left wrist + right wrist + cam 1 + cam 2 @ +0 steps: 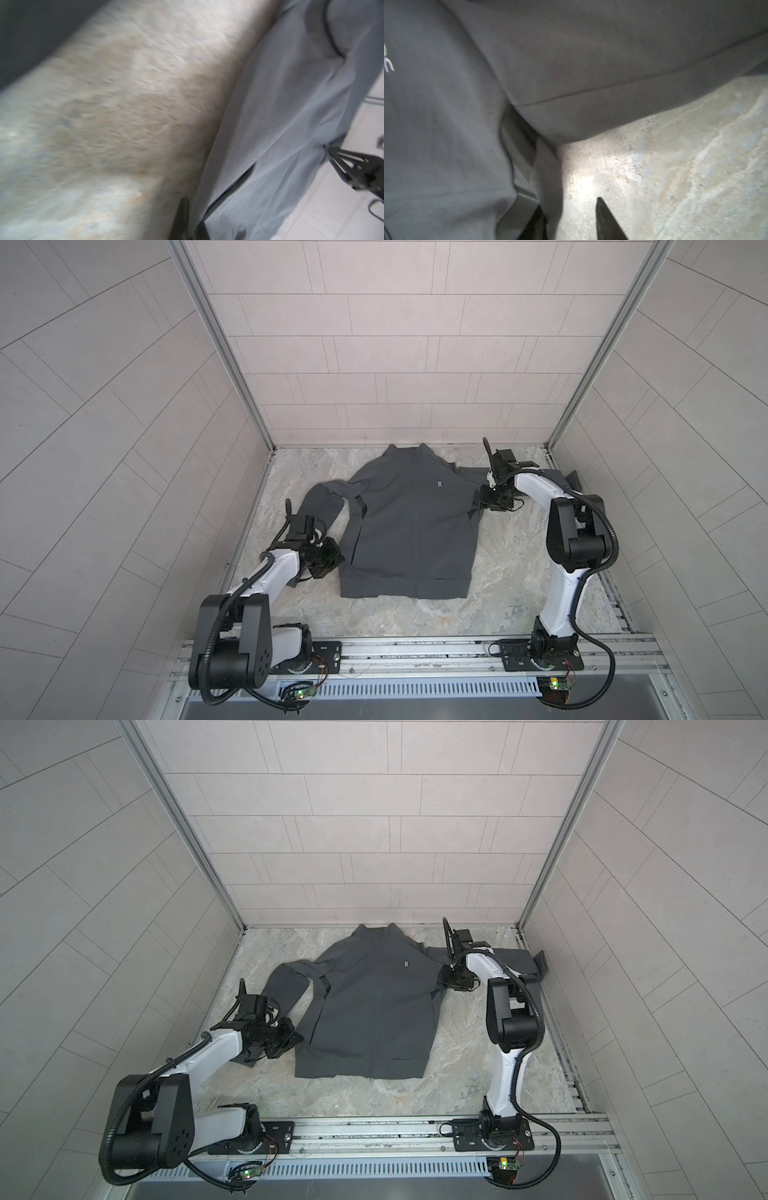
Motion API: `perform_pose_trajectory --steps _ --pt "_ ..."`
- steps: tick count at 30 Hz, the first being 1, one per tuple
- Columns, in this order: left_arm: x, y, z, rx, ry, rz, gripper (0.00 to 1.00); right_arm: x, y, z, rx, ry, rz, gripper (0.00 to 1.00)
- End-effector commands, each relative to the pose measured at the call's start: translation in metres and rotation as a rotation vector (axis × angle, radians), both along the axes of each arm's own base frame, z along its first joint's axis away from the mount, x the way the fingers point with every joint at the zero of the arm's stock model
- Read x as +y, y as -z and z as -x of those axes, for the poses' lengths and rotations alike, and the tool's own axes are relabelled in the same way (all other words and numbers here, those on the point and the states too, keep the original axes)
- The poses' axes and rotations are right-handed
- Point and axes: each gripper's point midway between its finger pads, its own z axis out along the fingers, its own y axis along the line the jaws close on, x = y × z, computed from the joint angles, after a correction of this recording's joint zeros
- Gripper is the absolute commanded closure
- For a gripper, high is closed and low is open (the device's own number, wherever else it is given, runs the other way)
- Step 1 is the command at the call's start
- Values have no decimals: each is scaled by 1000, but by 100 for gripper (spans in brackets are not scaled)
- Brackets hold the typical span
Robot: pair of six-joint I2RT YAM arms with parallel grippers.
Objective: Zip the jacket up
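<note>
While the jacket (409, 526) lay flat, front up, mid-table (519, 572), its zipper (415, 531) looked closed hem to collar, so I'd judge the zip step done & the arms at the release stage. Left gripper (338, 560) sat at the jacket's lower side edge by the sleeve, jaws shut, can't tell if cloth was pinched. Right gripper (569, 202) was at the other armpit, jaws part open, gripping nothing; next prob. calls for pulling both arms clear w/o dragging fabric.

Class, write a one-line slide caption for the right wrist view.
Open right pincer at the underarm of the grey jacket, above the marbled tabletop.
</note>
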Motion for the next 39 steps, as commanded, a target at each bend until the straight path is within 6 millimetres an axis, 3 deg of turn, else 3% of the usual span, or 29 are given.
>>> perform_pose_trajectory --steps 1,8,13,19,24,27,30,33,35,36,39 --pt "7 7 10 34 -20 -32 87 16 -24 25 -47 55 -149 44" --pt "2 15 15 21 -61 18 83 72 -18 110 -113 47 -371 35" --pt "-2 24 17 39 -60 51 88 82 0 153 -147 42 -409 32" --pt "-5 28 16 40 -57 70 97 90 14 167 -158 31 -465 31" --pt "-5 25 16 26 -59 70 100 117 14 164 -179 -21 -561 31" --pt "-4 22 15 12 -66 67 100 132 -1 161 -220 -59 -622 42" --pt "-4 18 15 0 -66 62 100 130 -18 163 -234 -58 -605 78" --pt "-1 11 16 -10 -57 42 100 114 -39 174 -220 -60 -493 100" --pt "1 4 16 -20 -51 24 100 96 -49 192 -177 -48 -381 100" --pt "1 1 15 -31 -49 19 100 87 -62 194 -184 -46 -327 100" --pt "3 -8 13 -51 -49 11 100 66 -73 211 -134 -17 -201 100"
